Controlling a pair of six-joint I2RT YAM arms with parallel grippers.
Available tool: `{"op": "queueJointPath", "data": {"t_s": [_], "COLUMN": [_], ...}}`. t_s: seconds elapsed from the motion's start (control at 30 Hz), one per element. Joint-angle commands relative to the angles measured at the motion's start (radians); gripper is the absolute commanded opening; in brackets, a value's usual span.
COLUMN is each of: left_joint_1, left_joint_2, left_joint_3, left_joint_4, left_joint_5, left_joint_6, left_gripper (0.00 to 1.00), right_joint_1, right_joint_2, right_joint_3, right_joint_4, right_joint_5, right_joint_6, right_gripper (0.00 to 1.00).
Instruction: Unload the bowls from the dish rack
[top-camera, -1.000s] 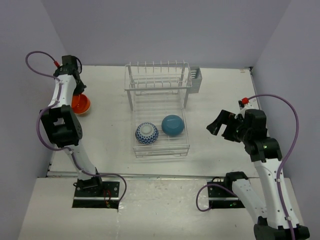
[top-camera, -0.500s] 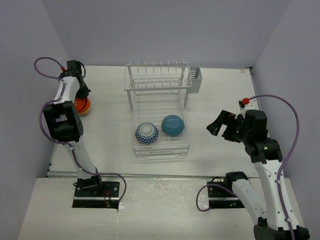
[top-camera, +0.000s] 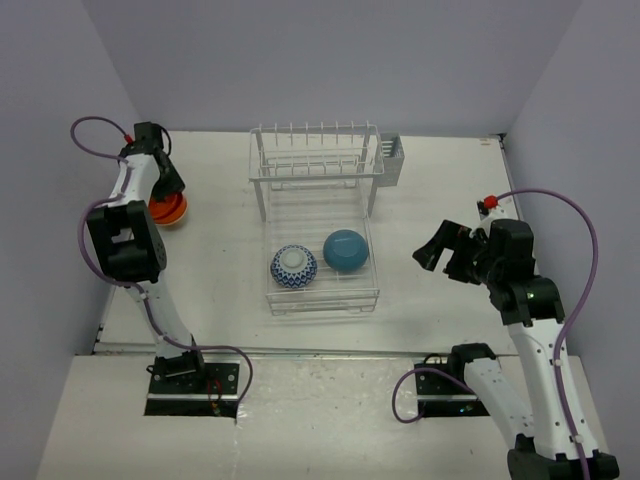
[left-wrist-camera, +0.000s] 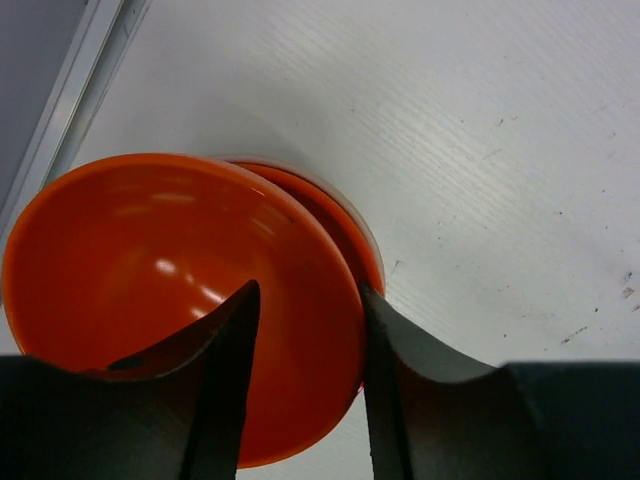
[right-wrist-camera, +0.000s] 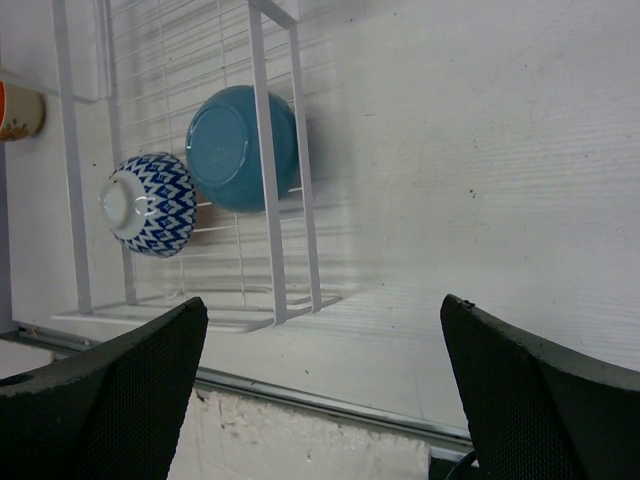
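My left gripper (left-wrist-camera: 305, 300) straddles the rim of a glossy orange bowl (left-wrist-camera: 150, 280), one finger inside and one outside, with a gap showing, so the jaws stand partly open. That bowl sits on a second orange bowl (left-wrist-camera: 345, 225) with a pale rim under it, at the table's far left (top-camera: 168, 208). The blue-and-white bowl (top-camera: 293, 266) and the teal bowl (top-camera: 346, 249) lie upside down in the white dish rack's (top-camera: 318, 300) flat tray. My right gripper (top-camera: 436, 252) is wide open and empty, right of the rack.
The rack's upright tines (top-camera: 315, 150) and the grey caddy (top-camera: 391, 160) stand at the back. The left wall is close to the bowl stack. A metal strip (right-wrist-camera: 320, 400) marks the table's near edge.
My left arm has moved down and slightly right, settling the orange bowl over the stack. The right arm has not moved.
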Motion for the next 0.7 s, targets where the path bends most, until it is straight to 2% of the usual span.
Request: {"op": "queueJointPath", "data": {"t_s": [0.0,0.17,0.27,0.5,0.67], "left_joint_1": [-0.001,-0.003,-0.003,-0.003,-0.003], "left_joint_2": [-0.064,-0.11,-0.135,-0.157,-0.218], "left_joint_3": [-0.015,-0.036,-0.042,-0.044,-0.042], "left_joint_4": [0.05,0.053,0.053,0.035,0.036], "left_joint_5": [0.069,0.089,0.099,0.088,0.057], "left_joint_6": [-0.031,-0.071,-0.082,-0.102,-0.138], "left_gripper": [0.47,0.55,0.63,0.71,0.71], "right_joint_1": [0.003,0.003,0.003,0.004,0.003], "right_joint_2": [0.004,0.001,0.001,-0.002,0.0], "right_joint_3": [-0.008,-0.003,-0.005,-0.005,-0.002], "right_joint_4": [0.032,0.034,0.037,0.047,0.054], "right_joint_5": [-0.013,-0.013,-0.016,-0.026,-0.04], "right_joint_6": [-0.013,-0.015,-0.015,-0.017,-0.015], "right_gripper": [0.99,0.99,0.99,0.99,0.99]}}
